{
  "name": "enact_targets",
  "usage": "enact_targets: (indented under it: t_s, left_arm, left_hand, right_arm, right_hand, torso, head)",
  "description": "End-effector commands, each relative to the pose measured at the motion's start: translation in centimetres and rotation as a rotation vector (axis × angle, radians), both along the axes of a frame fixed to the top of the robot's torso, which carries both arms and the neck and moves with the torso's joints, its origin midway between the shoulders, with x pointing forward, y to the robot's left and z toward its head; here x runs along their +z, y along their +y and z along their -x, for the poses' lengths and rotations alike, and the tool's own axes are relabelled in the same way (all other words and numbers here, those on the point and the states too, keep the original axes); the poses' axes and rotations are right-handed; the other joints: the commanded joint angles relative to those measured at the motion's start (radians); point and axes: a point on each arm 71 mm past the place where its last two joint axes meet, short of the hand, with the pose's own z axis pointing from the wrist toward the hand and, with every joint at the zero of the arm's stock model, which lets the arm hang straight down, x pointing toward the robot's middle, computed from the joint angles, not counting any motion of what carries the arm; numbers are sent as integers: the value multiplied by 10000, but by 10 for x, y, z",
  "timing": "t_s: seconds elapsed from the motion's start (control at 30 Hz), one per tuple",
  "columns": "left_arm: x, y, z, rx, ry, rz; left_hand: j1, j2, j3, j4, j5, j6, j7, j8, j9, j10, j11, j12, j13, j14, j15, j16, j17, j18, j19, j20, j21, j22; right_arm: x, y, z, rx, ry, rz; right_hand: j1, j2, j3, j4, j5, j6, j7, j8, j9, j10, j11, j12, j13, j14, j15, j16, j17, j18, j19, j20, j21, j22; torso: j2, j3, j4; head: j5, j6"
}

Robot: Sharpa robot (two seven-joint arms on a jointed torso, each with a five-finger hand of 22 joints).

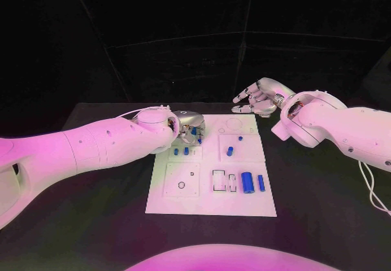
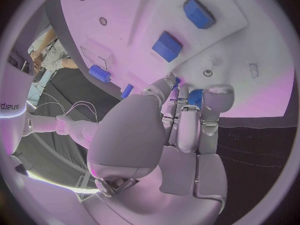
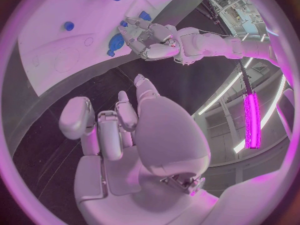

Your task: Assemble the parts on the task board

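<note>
Holding a blue part (image 2: 194, 97), left hand (image 1: 189, 127) over task board (image 1: 244, 204)

Left robot hand (image 1: 189, 127) crowding the task board (image 1: 212, 206) far-left corner, blue parts (image 1: 247, 183) scattered mid-board (low obstacles), bare tabletop (image 1: 317, 192) either side, right robot hand (image 1: 256, 97) raised beyond the far edge.

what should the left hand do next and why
Probably lift a little, keeping its grip. The left hand is down on the task board at its far left part, and in the left wrist view its fingers close around a blue part. The right hand hovers off the board's far edge, holding nothing, so the left one seems to be doing the work.
</note>
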Motion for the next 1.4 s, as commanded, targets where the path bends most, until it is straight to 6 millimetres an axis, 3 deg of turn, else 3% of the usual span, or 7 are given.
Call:
enact_targets:
  t_s: [0.03, 0.8, 1.4]
  left_arm:
    - [-2, -1, 1, -43, 156, -215]
    - [4, -3, -1, -194, -558, 512]
    - [19, 13, 7, 67, -649, 1361]
  left_hand:
    - [-13, 87, 74, 8, -36, 87, -3, -48, -16, 79, 3, -68, -18, 157, -59, 43, -9, -116, 57, -25, 43, 14]
    - [-175, 290, 872, -102, -47, 782, -148, -119, -105, 1135, -230, -247, -146, 222, -252, 146, -60, -239, 210, -182, 741, 765]
    - [-280, 99, 1481, -420, -57, 939, -34, -421, -210, 1468, -163, -849, -247, 234, -204, 150, -176, -294, 238, -170, 1001, 1076]
  right_arm:
    - [1, 2, 0, 130, -45, -10]
    - [1, 4, 0, 183, -42, -16]
    - [1, 2, 0, 167, -44, -11]
  right_hand:
    - [15, 86, -77, 8, 52, -43, -20, 49, -14, -63, -13, -28, 6, 719, -58, -61, 1079, 79, -79, 1, -38, -11]
    - [27, 106, -79, 14, 60, -38, -20, 58, -11, -45, -13, -3, 27, 723, -57, -53, 1095, 78, -76, 2, -40, -10]
    - [28, 121, -81, 22, 63, -23, -22, 70, -7, -29, -14, 18, 45, 724, -57, -54, 1094, 77, -71, 2, -37, -2]
  torso:
    - [-3, -2, 4]
    - [-6, -4, 6]
    - [-10, -4, 11]
  head:
    - [-3, -17]
    - [-50, -18]
    - [-66, 62]
